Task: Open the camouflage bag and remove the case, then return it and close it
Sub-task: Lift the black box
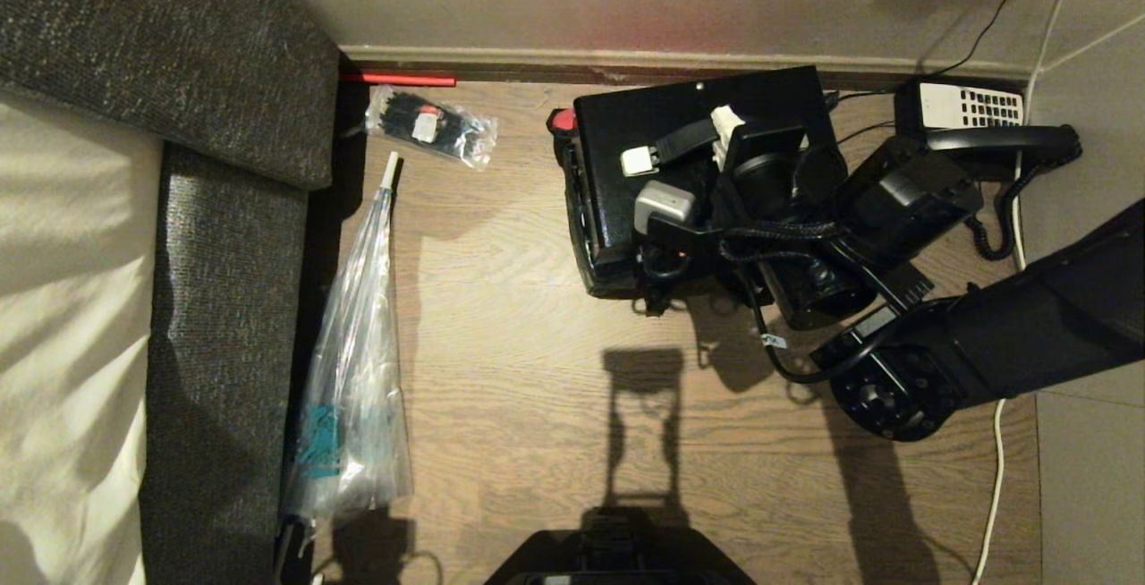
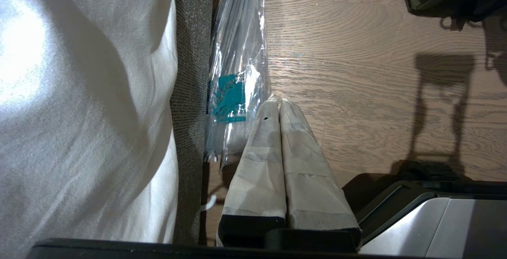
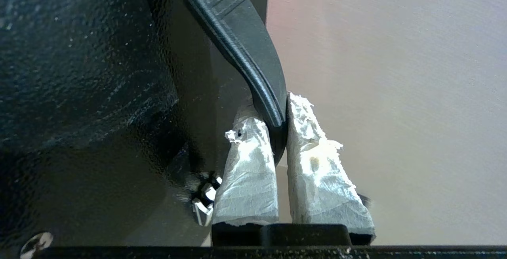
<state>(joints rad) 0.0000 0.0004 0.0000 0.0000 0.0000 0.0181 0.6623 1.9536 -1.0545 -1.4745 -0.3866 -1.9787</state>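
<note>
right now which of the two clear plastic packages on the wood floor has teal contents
The long clear plastic sleeve lying along the grey sofa edge; teal pieces show near its lower end. The small clear plastic bag by the wall holds black items and a white tag.

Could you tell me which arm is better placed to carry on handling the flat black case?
The right. Its right gripper is shut on the flat black case's strap handle. The left gripper is shut, empty, over the wooden floor by the clear plastic sleeve.

Dim, warm light. Hard robot shadows on the wooden floor (image 1: 501, 317). Sheet (image 2: 79, 92) glares white, blown out. Right wrist view soft close up.
</note>
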